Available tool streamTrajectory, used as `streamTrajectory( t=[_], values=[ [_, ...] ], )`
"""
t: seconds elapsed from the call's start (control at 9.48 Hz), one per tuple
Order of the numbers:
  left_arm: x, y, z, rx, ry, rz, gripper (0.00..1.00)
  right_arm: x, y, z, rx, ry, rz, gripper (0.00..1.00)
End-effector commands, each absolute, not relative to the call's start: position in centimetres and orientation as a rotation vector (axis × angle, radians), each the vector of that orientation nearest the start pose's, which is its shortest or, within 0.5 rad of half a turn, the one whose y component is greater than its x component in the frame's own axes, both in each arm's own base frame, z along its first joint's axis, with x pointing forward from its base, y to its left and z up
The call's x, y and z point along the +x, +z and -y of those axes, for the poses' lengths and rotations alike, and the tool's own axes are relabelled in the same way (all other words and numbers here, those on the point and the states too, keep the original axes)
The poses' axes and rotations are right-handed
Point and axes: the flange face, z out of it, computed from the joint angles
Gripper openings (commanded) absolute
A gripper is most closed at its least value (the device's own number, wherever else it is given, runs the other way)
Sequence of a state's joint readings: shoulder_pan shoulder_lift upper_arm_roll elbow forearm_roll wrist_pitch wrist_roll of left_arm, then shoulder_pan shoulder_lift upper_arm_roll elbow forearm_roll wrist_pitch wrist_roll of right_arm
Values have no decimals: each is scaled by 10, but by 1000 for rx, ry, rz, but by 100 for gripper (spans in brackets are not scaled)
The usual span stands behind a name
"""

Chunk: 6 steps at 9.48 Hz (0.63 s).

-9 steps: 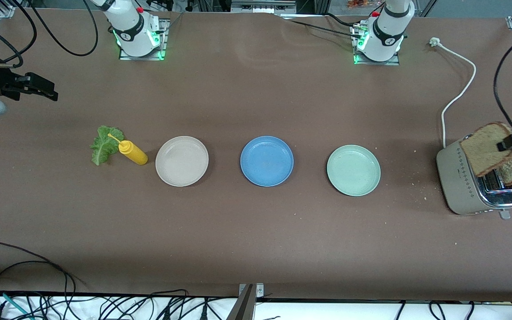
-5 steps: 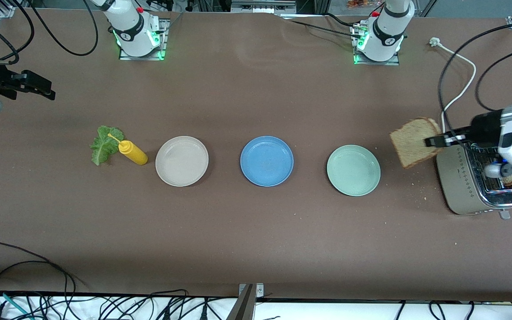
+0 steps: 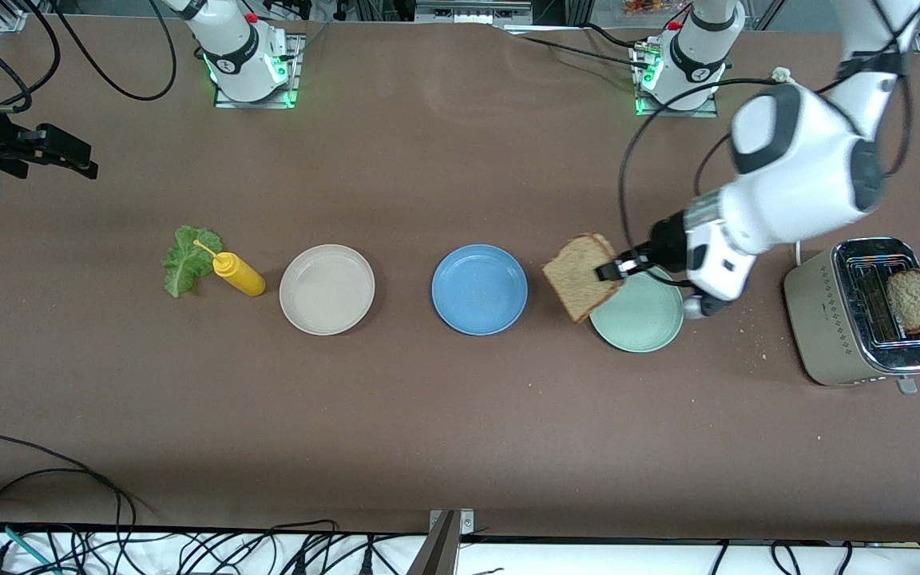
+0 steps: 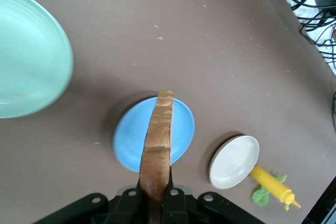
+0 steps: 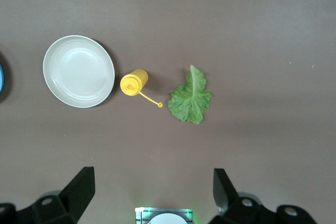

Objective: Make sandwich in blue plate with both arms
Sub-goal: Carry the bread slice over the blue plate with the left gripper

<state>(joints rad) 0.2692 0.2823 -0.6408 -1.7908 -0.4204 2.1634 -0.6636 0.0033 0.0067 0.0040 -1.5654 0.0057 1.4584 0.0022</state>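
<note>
Bread slice (image 3: 581, 276) now off toaster (image 3: 835, 319), probably airborne.

left gripper (image 3: 616, 267) swung away from the toaster (image 3: 864, 311) with its bread slice (image 3: 581, 276), now up over the pale green plate's (image 3: 645, 323) edge by the blue plate (image 3: 479, 289), second slice (image 3: 914, 299) in the toaster slot uncovered again
</note>
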Motion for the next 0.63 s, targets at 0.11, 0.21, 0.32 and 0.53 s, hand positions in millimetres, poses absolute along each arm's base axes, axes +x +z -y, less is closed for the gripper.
streamTrajectory(
  t=[0.11,0.21,0.32,0.53],
  values=[
    [581,373,304,2361,-98,-834,0,541,624,-7,-3112,184,8,100],
    [580,355,319,2332,-77,-848,0,540,623,-6,-3112,194,3,100],
    [575,338,332,2335,-94,-838,0,540,623,-5,-3112,196,3,100],
    [571,311,343,2384,-98,-793,0,540,623,-7,-3112,199,8,100]
  ],
)
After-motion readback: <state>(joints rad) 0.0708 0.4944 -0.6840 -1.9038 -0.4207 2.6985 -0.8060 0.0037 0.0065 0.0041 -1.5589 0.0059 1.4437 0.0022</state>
